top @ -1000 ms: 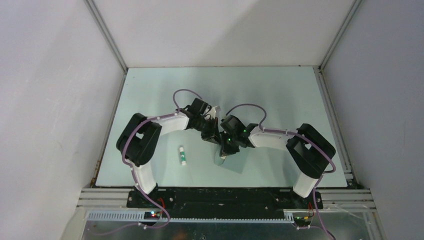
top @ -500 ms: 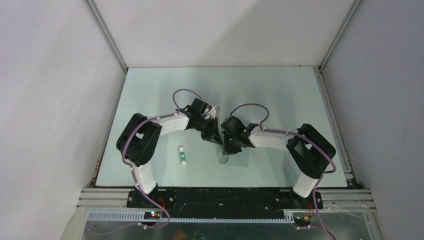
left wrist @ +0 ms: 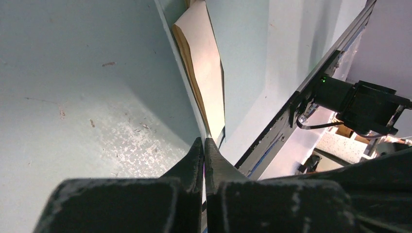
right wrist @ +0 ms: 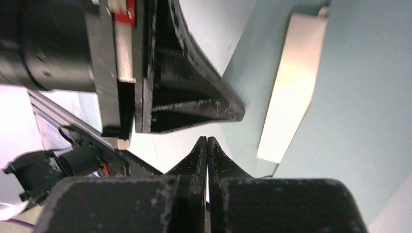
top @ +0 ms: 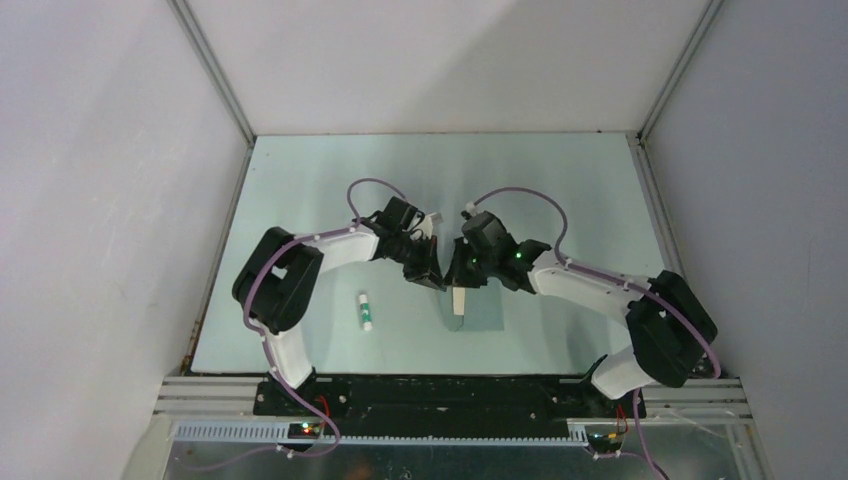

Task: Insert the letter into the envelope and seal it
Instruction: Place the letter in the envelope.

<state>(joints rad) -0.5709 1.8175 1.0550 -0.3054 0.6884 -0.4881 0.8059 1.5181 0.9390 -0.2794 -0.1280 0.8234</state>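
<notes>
Left claw (left wrist: 204, 143), centre of the top view just right of the white stick w/ green cap (top: 366, 311), is closed tight. The thin edge of the envelope (top: 484, 318) runs straight into its tips, so we judge it pinches that edge. Next right, the letter (left wrist: 204, 58) lies along the envelope's left side w/ a tan strip showing, so prob. only part-way in. Right claw (right wrist: 207, 141) is closed too, nearly touching the left one; whether paper sits between its tips we can't tell.

Risks as we see them:
- Claws this close may knock each other on any move.
- So thin a pinch may slip and drop the envelope flat on the tabletop (top: 560, 180), closing its mouth.
- Pushing w/ closed tips may buckle the letter or drag it back out, and the flap would then fold over an exposed sheet, i.e. no clean seal.
</notes>
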